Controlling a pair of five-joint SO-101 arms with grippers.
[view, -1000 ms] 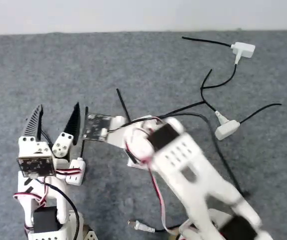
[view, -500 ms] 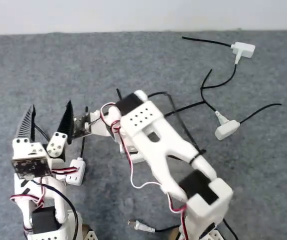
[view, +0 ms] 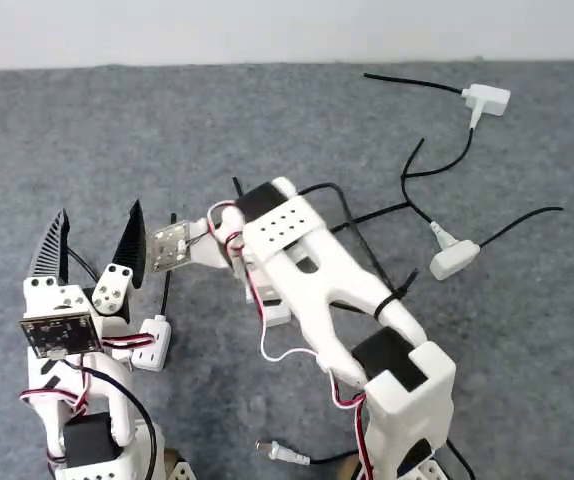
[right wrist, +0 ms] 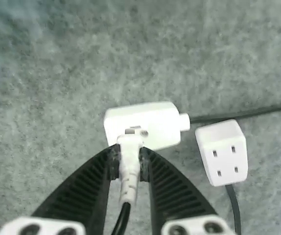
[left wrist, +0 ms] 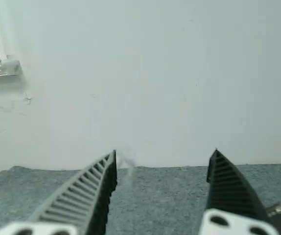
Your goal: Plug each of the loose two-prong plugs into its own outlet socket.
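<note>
Grey carpet covers the table under both arms. Right gripper (right wrist: 129,152) is clamped on a white two-prong plug (right wrist: 129,174), whose front end meets a white outlet socket (right wrist: 143,122); its prongs are hidden. A cube socket (right wrist: 222,152) sits just beside. Left gripper (view: 94,235), at the lower left of the high view, is spread wide and holds nothing. Another loose plug (view: 279,455) lies at bottom centre. A white corded fitting (view: 487,98) lies at upper right.
</note>
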